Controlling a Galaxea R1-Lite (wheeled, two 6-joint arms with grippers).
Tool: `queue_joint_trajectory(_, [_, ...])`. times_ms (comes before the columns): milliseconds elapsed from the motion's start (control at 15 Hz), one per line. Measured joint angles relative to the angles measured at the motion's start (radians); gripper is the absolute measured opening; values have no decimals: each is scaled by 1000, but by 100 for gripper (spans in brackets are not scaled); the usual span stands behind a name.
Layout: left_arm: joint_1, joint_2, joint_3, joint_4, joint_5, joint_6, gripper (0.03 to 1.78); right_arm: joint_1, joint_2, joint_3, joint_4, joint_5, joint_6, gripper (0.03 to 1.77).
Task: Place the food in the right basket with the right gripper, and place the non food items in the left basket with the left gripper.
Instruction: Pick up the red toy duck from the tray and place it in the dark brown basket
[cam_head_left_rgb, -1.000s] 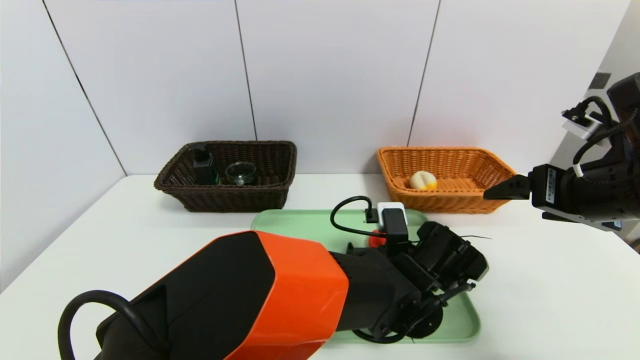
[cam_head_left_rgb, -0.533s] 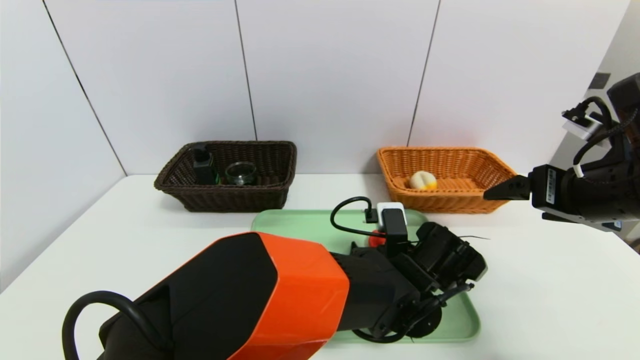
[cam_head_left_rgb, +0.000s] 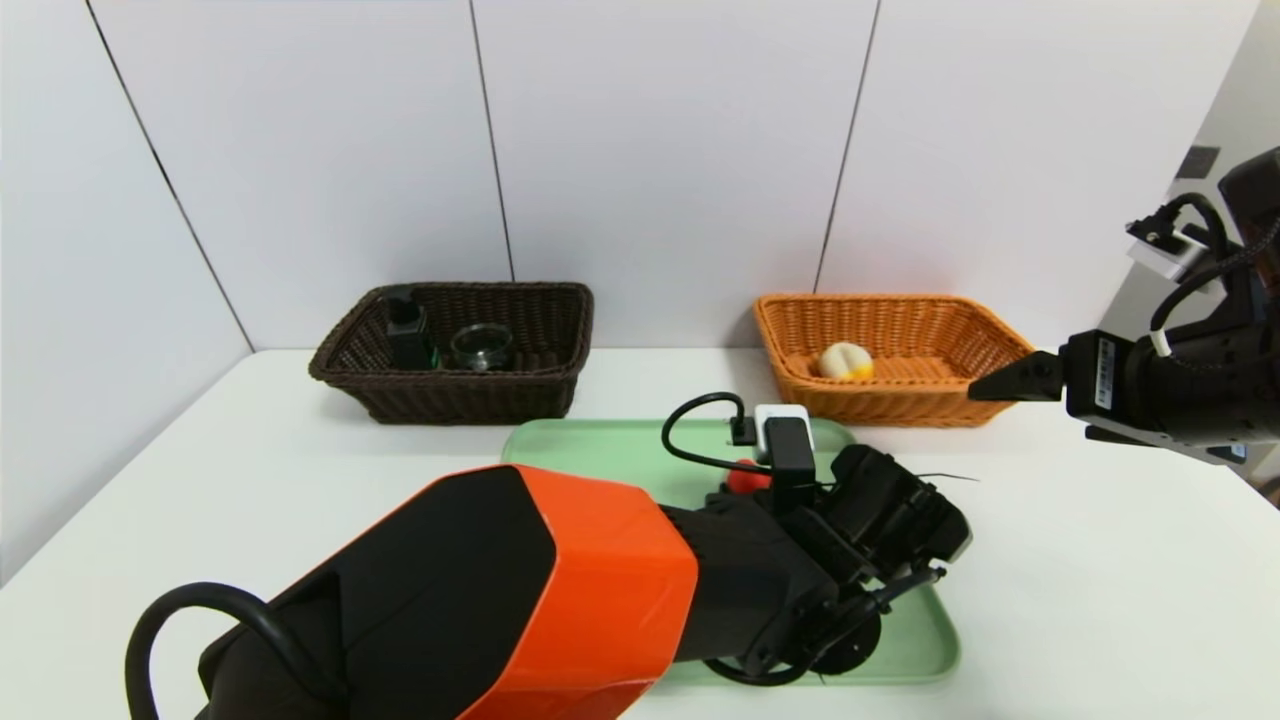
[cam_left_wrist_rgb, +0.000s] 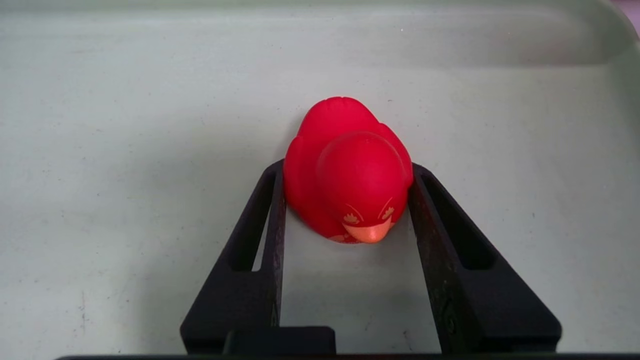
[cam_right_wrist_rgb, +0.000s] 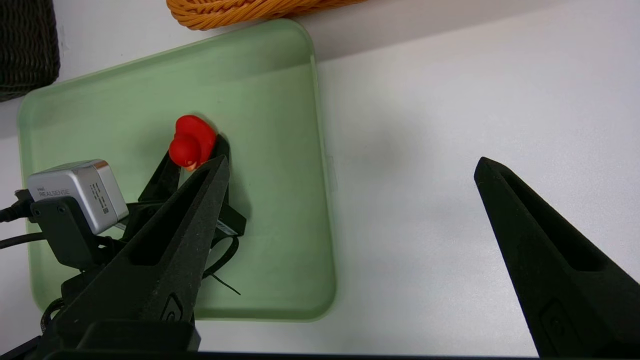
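A red rubber duck (cam_left_wrist_rgb: 347, 170) with an orange beak sits on the green tray (cam_head_left_rgb: 600, 445). My left gripper (cam_left_wrist_rgb: 347, 169) reaches down onto the tray, and its two black fingers press against the duck's sides. In the head view only a sliver of the duck (cam_head_left_rgb: 742, 477) shows behind the left wrist. The right wrist view shows the duck (cam_right_wrist_rgb: 191, 141) between the left fingers. My right gripper (cam_head_left_rgb: 1000, 385) hovers open above the table right of the tray, near the orange right basket (cam_head_left_rgb: 880, 405), with nothing between its fingers. The dark brown left basket (cam_head_left_rgb: 450, 400) stands at the back left.
A pale round piece of food (cam_head_left_rgb: 846, 361) lies in the orange basket. The brown basket holds a black object (cam_head_left_rgb: 405, 330) and a glass jar (cam_head_left_rgb: 481, 345). A white wall runs right behind both baskets. My left arm's orange shell covers the tray's near left part.
The left fingers have closed in from wide open until they touch the duck's sides, nudging it slightly. The right arm has stayed almost still.
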Motion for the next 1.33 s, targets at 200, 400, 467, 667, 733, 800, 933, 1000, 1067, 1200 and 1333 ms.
queue_joint_trajectory(200, [0,-16,2,9,-4,10,78,1,-3,0,0,0,-9,170])
queue_joint_trajectory(400, [3,-74,2,11,-11,61,66,0,-9,1,3,0,-10,170])
queue_joint_trajectory(467, [6,-104,3,10,-28,91,64,0,-10,4,1,0,-10,170])
queue_joint_trajectory(667, [35,-193,4,8,-106,195,64,6,-12,11,1,0,-10,170])
queue_joint_trajectory(733, [47,-218,4,11,-126,221,63,7,-12,11,0,0,-10,170])
queue_joint_trajectory(800, [64,-245,0,26,-150,241,62,8,-13,12,1,0,-9,170])
queue_joint_trajectory(933, [102,-290,-7,98,-191,249,62,8,-13,13,1,0,-10,170])
queue_joint_trajectory(1000, [130,-310,-9,150,-206,249,62,8,-13,15,3,0,-9,170])
queue_joint_trajectory(1067, [161,-330,-11,189,-224,250,62,8,-14,17,3,0,-9,170])
queue_joint_trajectory(1200, [220,-364,-20,235,-271,250,61,9,-15,20,2,0,-9,170])
queue_joint_trajectory(1333, [279,-389,-40,256,-299,250,60,9,-15,22,3,0,-9,170])
